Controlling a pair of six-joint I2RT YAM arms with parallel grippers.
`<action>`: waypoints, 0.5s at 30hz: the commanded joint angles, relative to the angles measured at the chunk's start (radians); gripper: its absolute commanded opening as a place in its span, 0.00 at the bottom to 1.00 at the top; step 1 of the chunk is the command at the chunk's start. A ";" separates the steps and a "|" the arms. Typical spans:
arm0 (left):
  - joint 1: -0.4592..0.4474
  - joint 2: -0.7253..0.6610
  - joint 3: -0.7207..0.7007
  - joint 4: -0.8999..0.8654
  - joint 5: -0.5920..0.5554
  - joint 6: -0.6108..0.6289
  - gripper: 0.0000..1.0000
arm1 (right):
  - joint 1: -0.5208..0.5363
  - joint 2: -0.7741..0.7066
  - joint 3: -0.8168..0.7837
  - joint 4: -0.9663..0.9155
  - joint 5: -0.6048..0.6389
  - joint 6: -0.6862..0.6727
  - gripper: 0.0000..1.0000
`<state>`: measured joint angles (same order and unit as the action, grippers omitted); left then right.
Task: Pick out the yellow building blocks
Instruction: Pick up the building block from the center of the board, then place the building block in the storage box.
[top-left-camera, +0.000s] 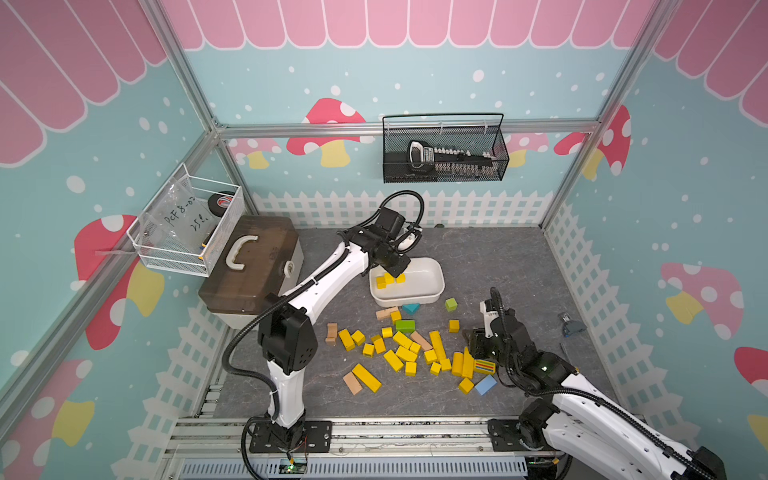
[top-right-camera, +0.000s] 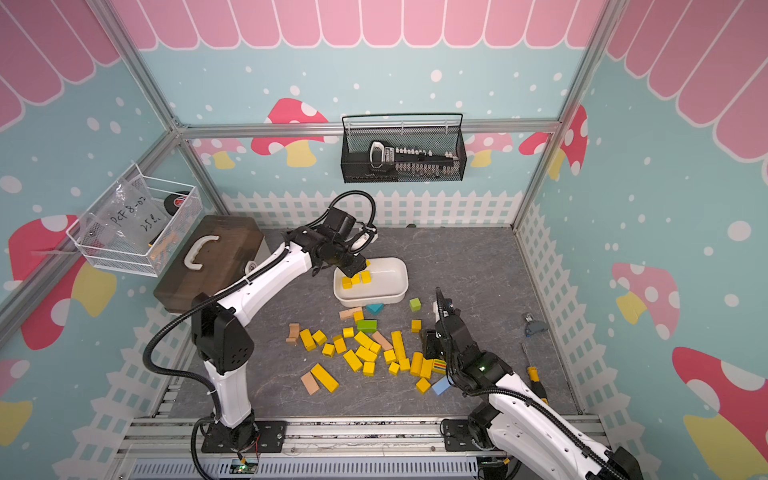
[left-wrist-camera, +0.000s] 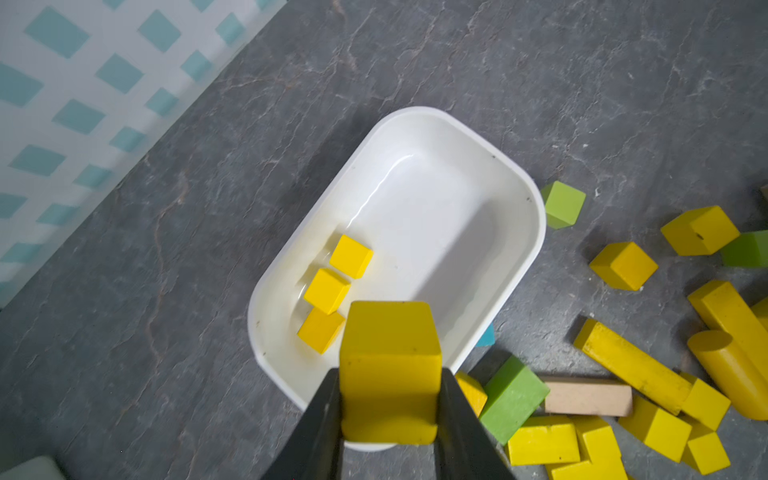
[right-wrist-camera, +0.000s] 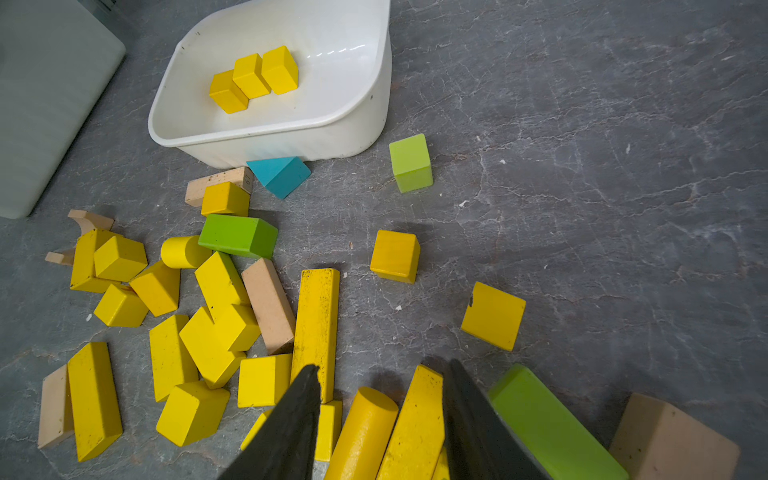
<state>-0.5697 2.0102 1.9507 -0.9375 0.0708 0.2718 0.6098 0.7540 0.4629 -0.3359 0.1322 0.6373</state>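
Observation:
My left gripper (left-wrist-camera: 390, 401) is shut on a yellow block (left-wrist-camera: 390, 357) and holds it over the left end of a white tub (left-wrist-camera: 523, 257); in both top views the gripper (top-left-camera: 395, 272) (top-right-camera: 353, 269) hangs over that end. Three yellow cubes (left-wrist-camera: 328, 289) (top-left-camera: 388, 280) (right-wrist-camera: 251, 77) lie inside the tub. Several more yellow building blocks (top-left-camera: 403, 353) (top-right-camera: 365, 353) (right-wrist-camera: 220, 299) are scattered on the grey floor in front of the tub, one with coloured stripes (top-left-camera: 484, 366). My right gripper (right-wrist-camera: 382, 365) (top-left-camera: 478, 345) is open, low over a yellow cylinder (right-wrist-camera: 365, 428) and a yellow bar (right-wrist-camera: 419, 419).
Green blocks (right-wrist-camera: 239, 235) (right-wrist-camera: 410, 162), a blue wedge (right-wrist-camera: 280, 174), a light blue block (top-left-camera: 485, 384) and tan blocks (right-wrist-camera: 268, 303) lie among the yellow ones. A brown toolbox (top-left-camera: 249, 266) stands at the left. A screwdriver (top-right-camera: 536, 380) and a small grey clip (top-left-camera: 567, 324) lie at the right.

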 joint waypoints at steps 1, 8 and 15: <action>-0.024 0.119 0.090 -0.080 -0.019 -0.003 0.34 | -0.010 -0.008 -0.012 0.010 -0.012 0.007 0.48; -0.072 0.334 0.324 -0.109 -0.088 -0.060 0.34 | -0.021 -0.001 -0.013 0.019 -0.032 -0.002 0.48; -0.072 0.455 0.462 -0.158 -0.170 -0.101 0.34 | -0.042 -0.021 -0.023 0.020 -0.055 -0.012 0.49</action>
<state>-0.6437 2.4462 2.3688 -1.0527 -0.0414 0.1982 0.5808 0.7464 0.4515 -0.3298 0.0921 0.6331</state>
